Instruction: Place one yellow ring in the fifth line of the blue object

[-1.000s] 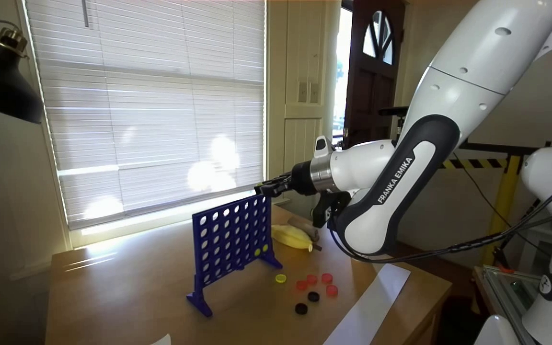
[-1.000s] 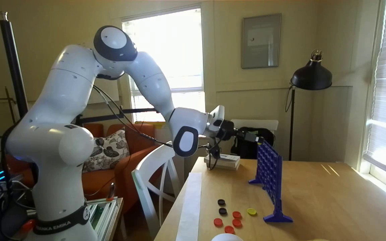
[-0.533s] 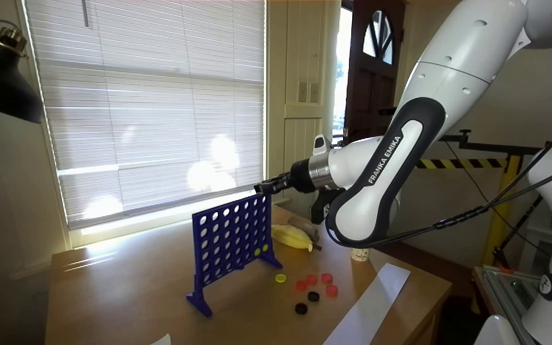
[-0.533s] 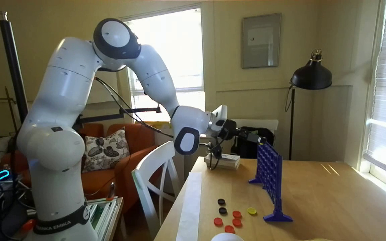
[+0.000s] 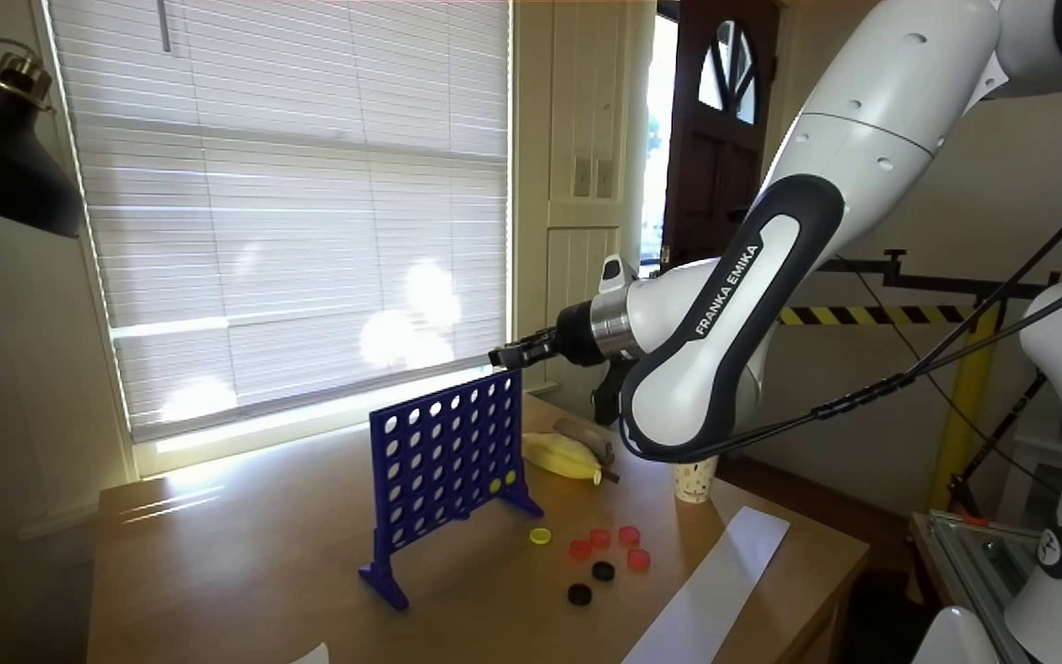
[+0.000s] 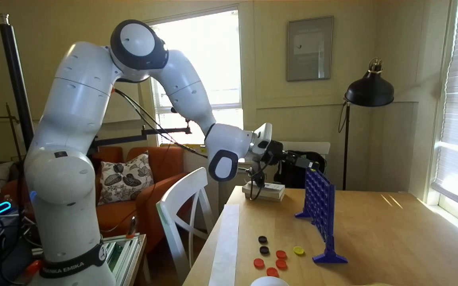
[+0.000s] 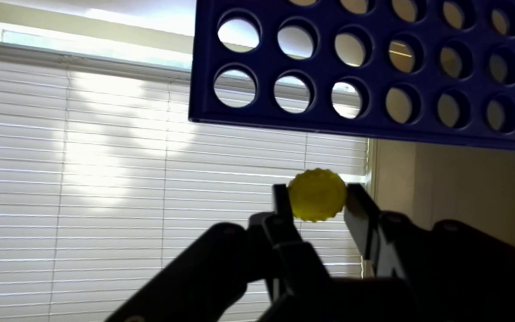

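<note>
My gripper (image 7: 318,197) is shut on a yellow ring (image 7: 315,194), a token with a scalloped rim, pinched at its sides between the fingertips. Held this way, it is just above the top edge of the blue object (image 7: 373,129), apart from it in the wrist view, which stands upside down. The upright blue object (image 5: 447,443) stands on the table, the gripper (image 5: 498,358) over its far end. Two yellow rings (image 5: 495,486) sit in its bottom row near that end. A loose yellow ring (image 6: 298,250) lies on the table in front of it.
Several red tokens (image 6: 280,254) and two black tokens (image 6: 264,250) lie nearby. A yellow banana-like thing (image 5: 563,456) rests behind the grid's far foot. A patterned cup (image 5: 694,481) and a white strip (image 5: 715,581) are near the table's edge; books (image 6: 266,192) lie at a corner.
The gripper has stayed at the same height with the yellow ring and shifted a little further over the grid. The elbow has lifted and swung, uncovering the cup. Table objects have not moved.
</note>
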You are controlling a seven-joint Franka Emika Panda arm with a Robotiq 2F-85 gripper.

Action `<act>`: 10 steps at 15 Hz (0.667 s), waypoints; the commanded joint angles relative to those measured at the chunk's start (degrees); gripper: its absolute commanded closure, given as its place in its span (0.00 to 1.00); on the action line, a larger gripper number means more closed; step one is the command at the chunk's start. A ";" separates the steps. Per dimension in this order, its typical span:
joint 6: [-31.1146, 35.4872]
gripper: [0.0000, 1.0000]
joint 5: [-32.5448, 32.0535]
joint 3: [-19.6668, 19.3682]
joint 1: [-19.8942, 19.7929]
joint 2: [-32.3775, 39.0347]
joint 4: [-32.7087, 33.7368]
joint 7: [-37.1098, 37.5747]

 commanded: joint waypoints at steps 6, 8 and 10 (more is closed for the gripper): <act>-2.67 0.90 2.83 -1.18 1.03 1.21 3.50 -3.02; -3.73 0.90 2.63 -1.29 0.92 1.63 4.24 -3.10; -4.83 0.90 2.75 -1.46 1.05 2.00 4.88 -3.38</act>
